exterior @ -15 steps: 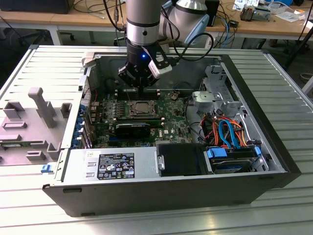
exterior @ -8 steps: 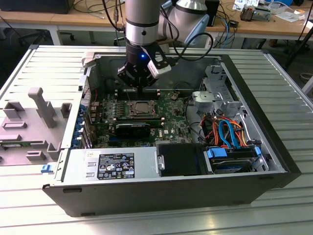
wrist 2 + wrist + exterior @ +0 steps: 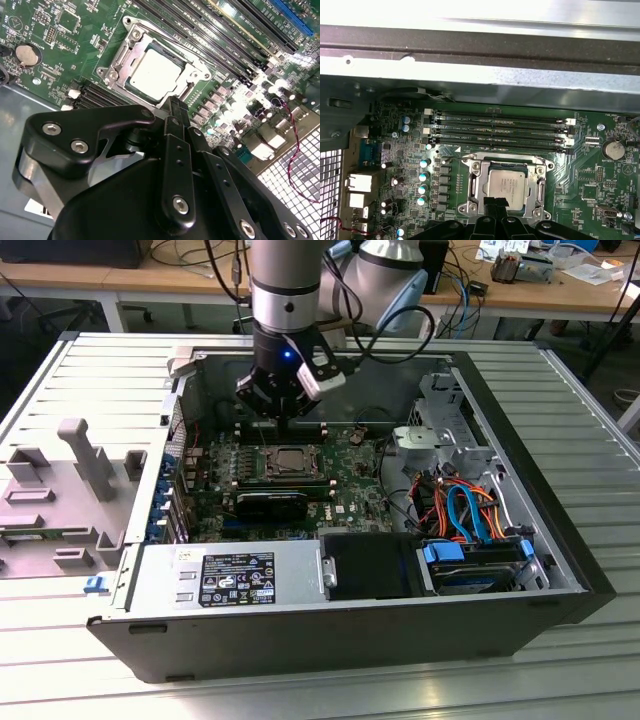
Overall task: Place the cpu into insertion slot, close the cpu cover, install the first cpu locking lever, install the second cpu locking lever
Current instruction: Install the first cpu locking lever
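The cpu (image 3: 290, 460) (image 3: 155, 75) (image 3: 506, 182), a small square chip with a dull silver top, lies flat in the socket on the green motherboard (image 3: 350, 490). The cpu cover (image 3: 121, 57) (image 3: 474, 185), a silver metal frame, lies down around the chip, whose top shows through its window. My gripper (image 3: 281, 418) (image 3: 175, 106) (image 3: 495, 202) hangs just above the socket's edge inside the open computer case. Its black fingers are shut together with nothing between them and do not touch the chip.
Memory slots (image 3: 500, 130) run beside the socket, and a coin battery (image 3: 613, 148) sits near it. The case holds a power supply (image 3: 230, 575), a black shroud (image 3: 365, 565) and a drive bay with blue and orange cables (image 3: 465, 510). A grey fixture (image 3: 90, 465) stands at the exterior view's left.
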Action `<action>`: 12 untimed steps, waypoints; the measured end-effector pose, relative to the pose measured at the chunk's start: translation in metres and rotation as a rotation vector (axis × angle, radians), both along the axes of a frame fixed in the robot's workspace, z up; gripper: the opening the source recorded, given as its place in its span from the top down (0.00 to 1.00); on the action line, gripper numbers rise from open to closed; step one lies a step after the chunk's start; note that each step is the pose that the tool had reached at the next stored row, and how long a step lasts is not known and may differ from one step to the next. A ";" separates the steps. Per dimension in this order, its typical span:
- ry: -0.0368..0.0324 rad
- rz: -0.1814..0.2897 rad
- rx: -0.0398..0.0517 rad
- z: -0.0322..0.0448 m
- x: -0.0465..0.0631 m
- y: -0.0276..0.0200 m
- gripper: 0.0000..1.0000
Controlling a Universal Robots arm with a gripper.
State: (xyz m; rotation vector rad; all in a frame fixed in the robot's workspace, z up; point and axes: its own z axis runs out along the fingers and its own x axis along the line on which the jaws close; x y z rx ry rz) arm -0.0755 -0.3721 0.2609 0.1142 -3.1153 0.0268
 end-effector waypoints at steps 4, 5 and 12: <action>0.0001 0.000 0.0000 0.0000 -0.002 0.0000 0.89; 0.0000 0.000 0.0000 0.0000 -0.003 0.0000 0.89; 0.0000 0.000 0.0000 0.0000 -0.006 0.0000 0.89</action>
